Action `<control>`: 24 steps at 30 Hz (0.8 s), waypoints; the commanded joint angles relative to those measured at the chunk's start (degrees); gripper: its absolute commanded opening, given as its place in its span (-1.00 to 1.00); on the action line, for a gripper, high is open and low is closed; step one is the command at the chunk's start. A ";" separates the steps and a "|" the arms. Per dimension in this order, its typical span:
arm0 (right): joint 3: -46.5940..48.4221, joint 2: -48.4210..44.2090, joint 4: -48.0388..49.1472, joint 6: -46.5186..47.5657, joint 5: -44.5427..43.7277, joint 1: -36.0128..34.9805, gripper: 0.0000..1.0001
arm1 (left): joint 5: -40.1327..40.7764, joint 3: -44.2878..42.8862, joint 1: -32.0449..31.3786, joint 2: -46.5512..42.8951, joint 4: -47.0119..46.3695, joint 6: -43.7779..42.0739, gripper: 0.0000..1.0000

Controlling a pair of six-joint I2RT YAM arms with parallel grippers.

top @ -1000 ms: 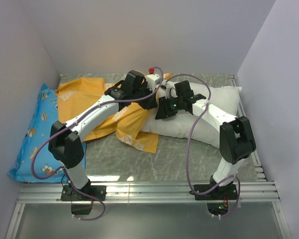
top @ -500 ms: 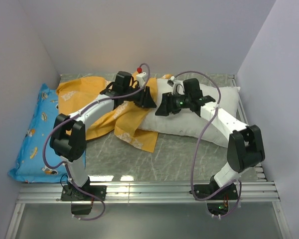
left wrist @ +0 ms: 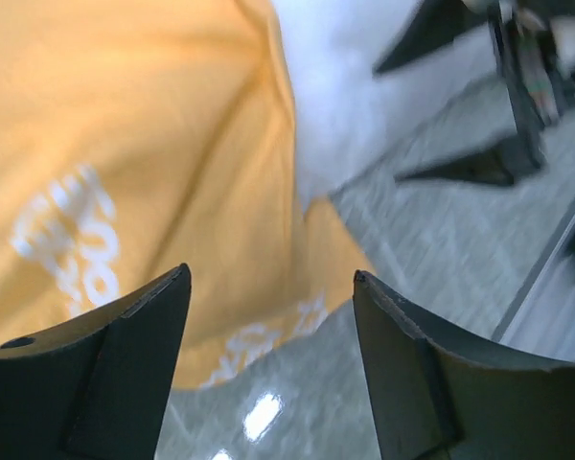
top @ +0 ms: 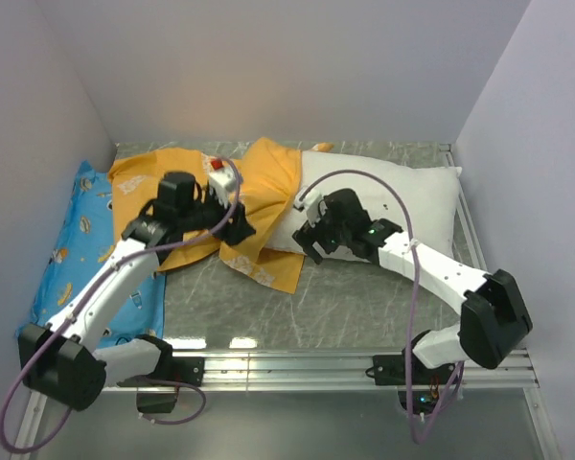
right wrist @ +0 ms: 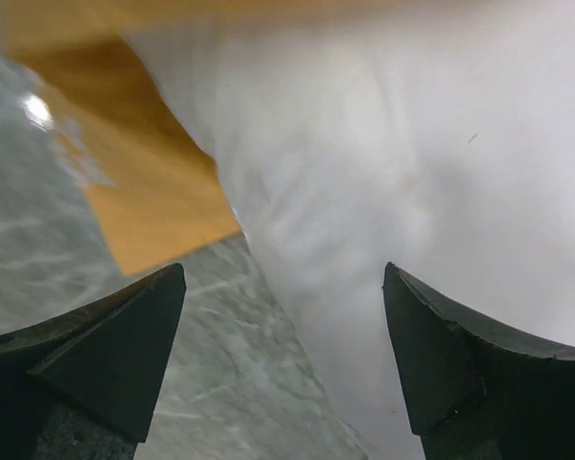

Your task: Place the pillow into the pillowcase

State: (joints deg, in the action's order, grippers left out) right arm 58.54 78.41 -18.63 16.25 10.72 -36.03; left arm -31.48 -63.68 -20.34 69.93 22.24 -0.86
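Release | you've let go: left fingers and right fingers spread wide, empty, backed off | pillowcase covers only pillow's left end on desk | regrasp needed

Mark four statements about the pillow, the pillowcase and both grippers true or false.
1. The left gripper is open and holds nothing. True.
2. The pillow is fully inside the pillowcase. False: most of the pillow lies bare, and orange cloth covers only its left end.
3. The right gripper clamps the pillowcase. False: it is open and empty, near the pillow's front edge.
4. A blue cartoon-print pillow lies at the far left. True.
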 commanded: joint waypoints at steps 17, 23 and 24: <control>-22.41 2.38 43.57 28.73 -36.02 -15.29 1.00 | 0.72 21.23 -3.30 -16.76 -1.14 -21.56 0.70; -31.55 5.67 58.51 40.86 -34.80 -17.05 1.00 | 1.87 19.91 -2.17 -16.14 -2.81 -15.15 0.73; -32.17 7.70 63.93 42.10 -35.50 -17.14 1.00 | 1.26 19.48 -1.99 -15.79 -2.73 -14.78 0.73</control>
State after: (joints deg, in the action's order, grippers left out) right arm 28.36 82.43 30.28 50.54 -23.09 -52.38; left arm -28.69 -42.24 -23.20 53.91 21.67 -19.16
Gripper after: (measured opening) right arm 0.997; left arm 0.864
